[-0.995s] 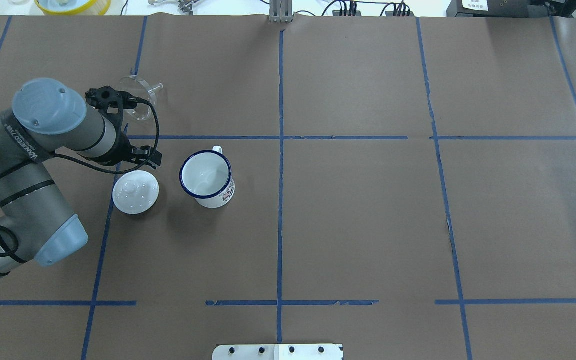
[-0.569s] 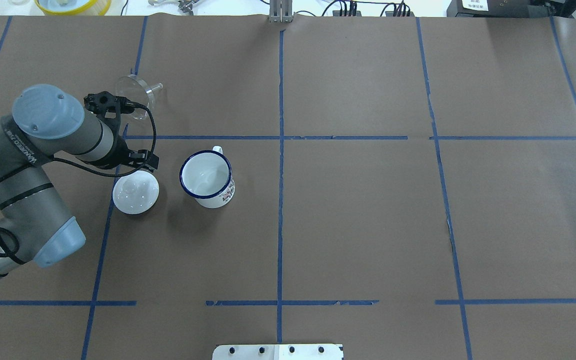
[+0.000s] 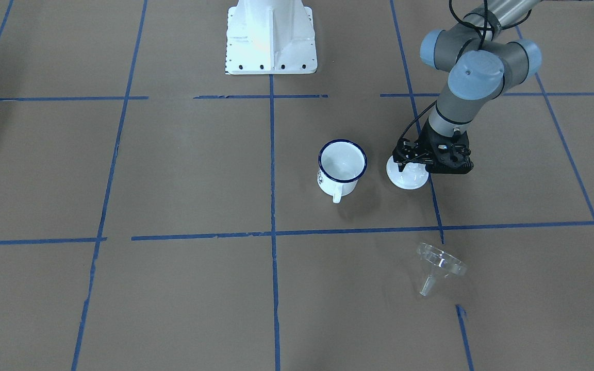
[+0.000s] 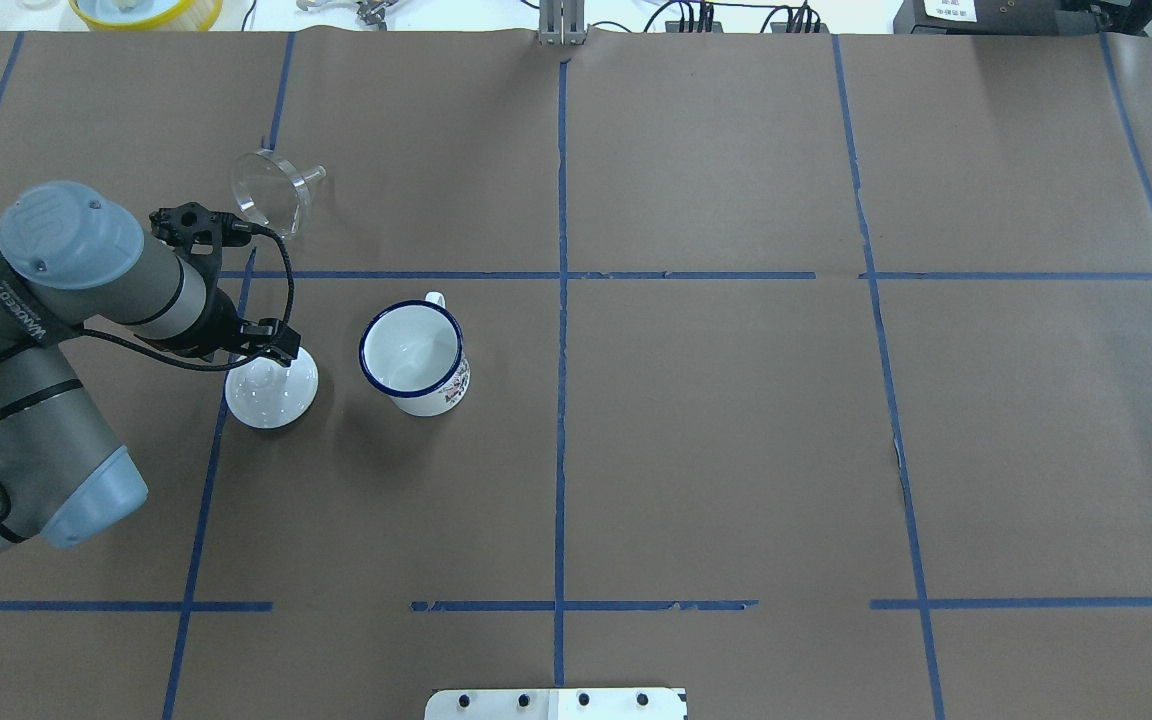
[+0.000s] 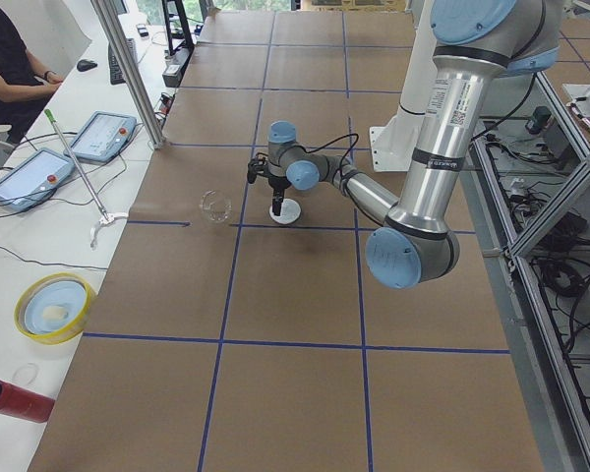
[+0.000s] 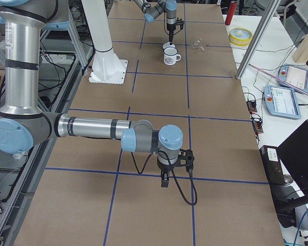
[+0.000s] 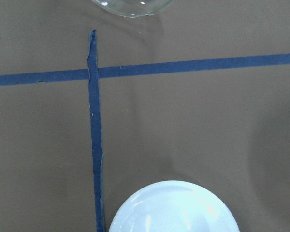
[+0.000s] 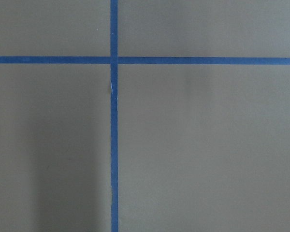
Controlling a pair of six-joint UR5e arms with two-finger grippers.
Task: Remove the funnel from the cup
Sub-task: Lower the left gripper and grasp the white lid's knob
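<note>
The clear funnel (image 4: 271, 188) lies tipped on the brown table, outside the cup and apart from it; it also shows in the front view (image 3: 439, 265), and its rim shows at the top of the left wrist view (image 7: 130, 6). The white cup (image 4: 414, 355) with the blue rim stands upright and empty (image 3: 342, 165). My left gripper (image 3: 405, 165) points down just above a white lid, holds nothing, and its jaws look apart. My right gripper (image 6: 164, 180) shows only in the exterior right view, low over bare table; it holds nothing, but I cannot tell whether it is open.
A white round lid with a knob (image 4: 272, 386) lies left of the cup, under the left wrist; it also shows in the left wrist view (image 7: 174, 208). Blue tape lines cross the table. The robot's white base (image 3: 271, 38) stands at the near edge.
My left arm has drawn back from the funnel toward the robot and now hangs over the lid. The funnel stays on the table, and the cup has not moved.
</note>
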